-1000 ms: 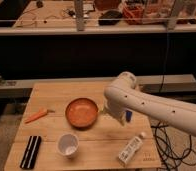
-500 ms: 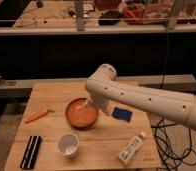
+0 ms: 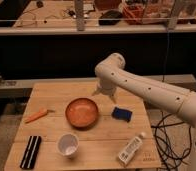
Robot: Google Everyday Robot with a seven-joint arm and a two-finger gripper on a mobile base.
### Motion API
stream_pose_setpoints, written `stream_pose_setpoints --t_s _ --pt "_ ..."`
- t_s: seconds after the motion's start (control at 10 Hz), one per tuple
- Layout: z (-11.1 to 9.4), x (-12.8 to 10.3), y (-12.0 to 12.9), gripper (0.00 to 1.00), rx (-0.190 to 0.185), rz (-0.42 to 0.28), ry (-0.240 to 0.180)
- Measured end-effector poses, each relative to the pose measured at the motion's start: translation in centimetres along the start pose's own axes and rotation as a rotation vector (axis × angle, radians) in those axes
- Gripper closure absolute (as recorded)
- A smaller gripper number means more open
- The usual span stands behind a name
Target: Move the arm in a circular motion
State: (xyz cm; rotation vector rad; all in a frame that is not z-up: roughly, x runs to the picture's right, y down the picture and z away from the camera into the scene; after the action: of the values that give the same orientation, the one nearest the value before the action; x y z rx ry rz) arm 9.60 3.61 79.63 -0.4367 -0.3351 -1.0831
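The cream-white arm [image 3: 151,90] reaches in from the right edge, its thick link dotted with small dark spots. Its rounded elbow [image 3: 112,65] stands above the far middle of the wooden table [image 3: 51,90]. The gripper [image 3: 105,96] hangs down from the elbow, just behind the orange bowl [image 3: 82,112] and left of the blue sponge [image 3: 122,114]. It holds nothing that I can see and hovers above the tabletop.
A carrot [image 3: 36,115] lies at the left. A white cup [image 3: 68,145] and a black flat object [image 3: 30,151] sit at the front left. A white bottle [image 3: 131,148] lies at the front right. Cables [image 3: 167,135] trail on the floor at the right. A shelf rail [image 3: 91,27] runs behind.
The elbow swung left over the bowl, then back to the right and toward the far side. The gripper now hangs behind the bowl. The objects on the table have not moved.
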Motion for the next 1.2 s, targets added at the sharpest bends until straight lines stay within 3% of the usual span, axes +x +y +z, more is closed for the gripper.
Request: stream_pose_setpoints --t_s 0.4,0.9,1.2 --pt "-0.2 2.1 6.7 0.20 -0.022 0.151 0.019" --pt "-1.0 -3.6 10.5 0.20 -0.065 0.216 0.028" --pt "-1.2 -6.6 10.8 0.20 -0.091 0.208 0.033"
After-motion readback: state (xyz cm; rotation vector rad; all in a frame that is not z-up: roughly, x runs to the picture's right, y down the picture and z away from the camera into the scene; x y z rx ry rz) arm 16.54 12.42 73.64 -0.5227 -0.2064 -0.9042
